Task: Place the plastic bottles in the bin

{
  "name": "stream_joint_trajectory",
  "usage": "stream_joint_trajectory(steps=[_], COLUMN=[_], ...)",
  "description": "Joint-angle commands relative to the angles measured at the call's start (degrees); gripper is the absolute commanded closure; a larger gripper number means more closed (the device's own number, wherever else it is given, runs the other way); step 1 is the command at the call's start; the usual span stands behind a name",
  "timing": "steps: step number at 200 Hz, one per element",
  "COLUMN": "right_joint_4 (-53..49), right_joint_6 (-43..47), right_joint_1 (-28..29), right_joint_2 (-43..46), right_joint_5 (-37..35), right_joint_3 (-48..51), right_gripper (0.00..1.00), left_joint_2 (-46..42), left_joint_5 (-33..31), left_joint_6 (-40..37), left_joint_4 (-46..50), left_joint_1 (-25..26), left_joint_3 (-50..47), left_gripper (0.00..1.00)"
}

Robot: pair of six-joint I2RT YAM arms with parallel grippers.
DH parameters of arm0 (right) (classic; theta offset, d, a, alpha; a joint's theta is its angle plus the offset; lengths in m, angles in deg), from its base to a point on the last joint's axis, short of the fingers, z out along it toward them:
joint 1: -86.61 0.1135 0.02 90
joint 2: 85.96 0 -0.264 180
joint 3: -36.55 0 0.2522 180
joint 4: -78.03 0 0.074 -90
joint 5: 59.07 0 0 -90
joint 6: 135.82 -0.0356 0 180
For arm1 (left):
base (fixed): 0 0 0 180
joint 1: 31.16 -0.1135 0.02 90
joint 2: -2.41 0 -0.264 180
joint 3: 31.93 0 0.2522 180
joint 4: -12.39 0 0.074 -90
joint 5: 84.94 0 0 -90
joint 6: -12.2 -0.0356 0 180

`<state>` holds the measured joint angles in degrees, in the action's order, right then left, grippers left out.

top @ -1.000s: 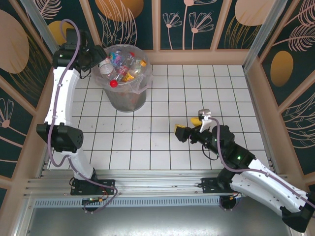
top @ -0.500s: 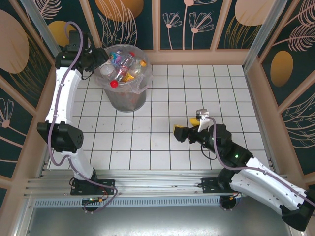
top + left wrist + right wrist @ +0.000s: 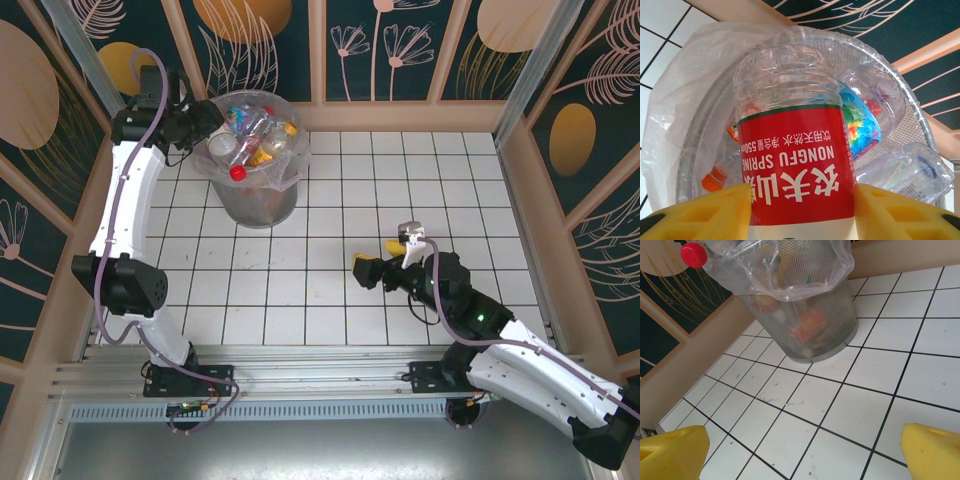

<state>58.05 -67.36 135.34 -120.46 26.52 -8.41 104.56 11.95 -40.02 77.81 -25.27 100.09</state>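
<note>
Red-labelled bottle [image 3: 795, 165] clamped in left gripper [image 3: 802, 212], above bin [image 3: 258, 200] heaped with other bottles [image 3: 250, 135]. Left wrist view reads the label; top view places bin at 11 o'clock on table [image 3: 400, 180]. Right gripper [image 3: 805, 450] gapes empty, bin at its 12 o'clock.

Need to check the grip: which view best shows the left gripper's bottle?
Left wrist: the red-labelled bottle sits close-up between yellow fingers. Top external shows it tiny over the bin; right wrist, perhaps its red cap.
</note>
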Motion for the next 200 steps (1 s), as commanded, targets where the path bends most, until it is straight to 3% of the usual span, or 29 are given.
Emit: stream_joint_trajectory(steps=[1, 57, 110, 168, 200], right_joint_4=[1.2, 0.4, -0.3, -0.9, -0.3], right_joint_6=[-0.1, 0.3, 0.3, 0.1, 0.1], right_joint_1=[-0.4, -0.4, -0.4, -0.4, -0.4], right_joint_2=[0.8, 1.7, 2.0, 2.7, 2.7], right_joint_5=[0.3, -0.1, -0.1, -0.3, 0.0], right_joint_3=[-0.2, -0.3, -0.6, -0.7, -0.3], right_gripper=[0.01, 0.01, 0.01, 0.01, 0.01], left_joint_2=[-0.5, 0.2, 0.9, 1.7, 1.3], left_joint_5=[2.3, -2.2, -5.8, -7.9, -9.3], left_joint_6=[0.7, -0.5, -2.4, -4.1, -5.4], left_joint_4=[1.7, 3.8, 5.9, 6.9, 6.5], left_joint_1=[2.2, 2.2, 2.2, 2.2, 2.2], left_joint_3=[-0.8, 1.5, 5.4, 8.8, 10.3], left_gripper=[0.42, 0.28, 0.21, 0.02, 0.01])
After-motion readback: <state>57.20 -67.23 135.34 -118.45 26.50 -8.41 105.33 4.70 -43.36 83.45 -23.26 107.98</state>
